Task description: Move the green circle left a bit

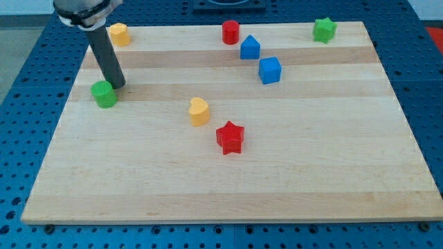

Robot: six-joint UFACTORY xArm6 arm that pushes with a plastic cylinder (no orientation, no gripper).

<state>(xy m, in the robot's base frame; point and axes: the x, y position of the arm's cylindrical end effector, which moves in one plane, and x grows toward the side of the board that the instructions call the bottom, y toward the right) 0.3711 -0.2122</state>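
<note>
Green circle [104, 94], at the wooden counter's [277, 173] left side: we set my tip [119, 85] touching its upper right, so a push sends it leftward; we carry no claw, just a rod.

My tip [119, 84] stands just right of the green circle [104, 94], touching or nearly; other blocks lie farther right.

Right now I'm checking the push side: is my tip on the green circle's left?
No, my tip sits at the upper right edge of the green circle.
</note>
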